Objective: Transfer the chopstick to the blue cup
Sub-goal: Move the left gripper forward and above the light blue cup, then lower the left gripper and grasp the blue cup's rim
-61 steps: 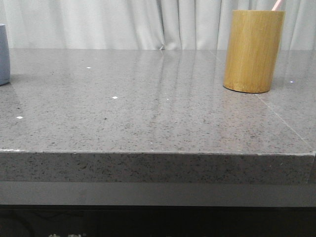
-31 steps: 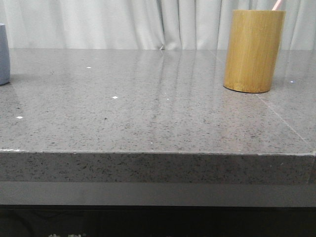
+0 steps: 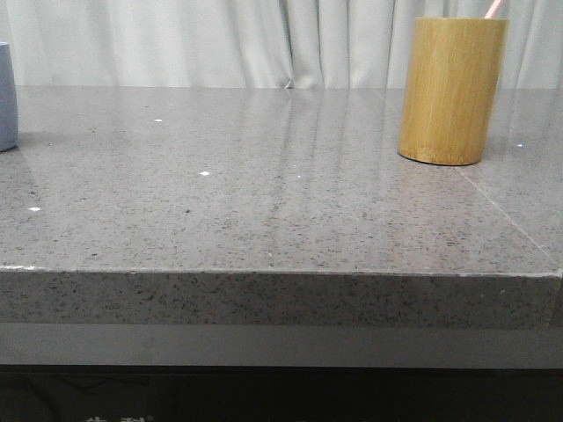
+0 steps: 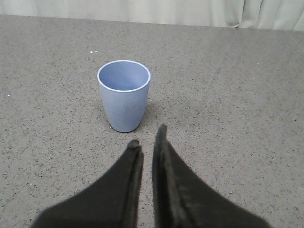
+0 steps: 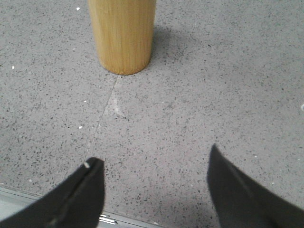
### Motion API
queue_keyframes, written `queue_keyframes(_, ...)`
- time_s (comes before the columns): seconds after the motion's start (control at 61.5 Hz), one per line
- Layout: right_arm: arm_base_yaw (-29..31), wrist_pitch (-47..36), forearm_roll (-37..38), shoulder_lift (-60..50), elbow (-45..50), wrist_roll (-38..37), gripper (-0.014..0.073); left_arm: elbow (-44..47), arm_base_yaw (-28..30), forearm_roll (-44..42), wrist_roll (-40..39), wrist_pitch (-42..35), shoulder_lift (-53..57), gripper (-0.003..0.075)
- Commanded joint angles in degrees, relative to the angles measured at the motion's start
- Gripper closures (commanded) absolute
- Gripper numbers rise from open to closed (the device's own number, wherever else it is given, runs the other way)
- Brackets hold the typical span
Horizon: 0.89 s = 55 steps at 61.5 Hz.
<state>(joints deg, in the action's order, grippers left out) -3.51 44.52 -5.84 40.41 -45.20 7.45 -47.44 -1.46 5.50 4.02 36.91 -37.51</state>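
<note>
Matte blue cup (image 4: 124,95), wood-grained tan cylinder (image 3: 452,90), glossy speckled stone table (image 3: 264,193)

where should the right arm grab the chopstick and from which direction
Grip the chopstick by its pink tip poking above the rim of the wooden cup, coming from above. The rest is hidden inside the upright cup, so no side approach reaches it. The right gripper has its jaws wide open, ready to close on it.

One blue cup (image 4: 124,95), one wooden holder (image 3: 453,90) (tan), one chopstick (image 3: 495,8)
</note>
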Motion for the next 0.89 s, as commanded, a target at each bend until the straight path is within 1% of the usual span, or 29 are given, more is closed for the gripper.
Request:
queue_keyframes(0.0,0.05,-3.73,-0.84,0.37,-1.89,0.80,0.0044,-1.82,-0.28,0.81,1.10,-4.58,-1.07,0.0424)
queue_keyframes(0.065,0.05,-3.73,-0.90,0.37,-1.89,0.80,0.0044,-2.16,-0.28,0.81,1.10,-4.78,-1.85,0.0271)
queue_keyframes(0.098,0.05,-3.78,-0.94,0.37,-1.89,0.80,0.0044,-2.45,-0.28,0.61,1.10,-4.78,-2.44,0.0213)
queue_keyframes(0.146,0.05,-3.78,-1.00,0.37,-1.89,0.80,0.0044,-3.14,-0.28,-0.11,1.10,-4.09,-3.66,0.0163)
queue_keyframes(0.179,0.05,-3.78,-1.07,0.37,-1.89,0.80,0.0044,-3.73,-0.28,-0.58,1.10,-3.50,-4.47,0.0150)
queue_keyframes(0.325,0.05,-3.78,-1.13,0.37,-1.89,0.80,0.0044,-9.17,-0.28,-1.89,1.10,0.89,-10.46,0.0152)
queue_keyframes(0.456,0.05,-3.84,-1.53,0.37,-1.89,0.80,0.0044,-14.91,-0.28,-2.57,1.00,5.07,-17.97,0.0152)
queue_keyframes(0.716,0.05,-3.94,-1.58,0.37,-1.89,0.80,0.0044,-29.69,-0.28,-4.88,0.90,13.64,-33.58,0.0152)
queue_keyframes(0.879,0.05,-4.01,-1.58,0.44,-1.89,0.80,0.0044,-40.60,-0.17,-7.04,0.14,19.92,-42.99,0.0152)
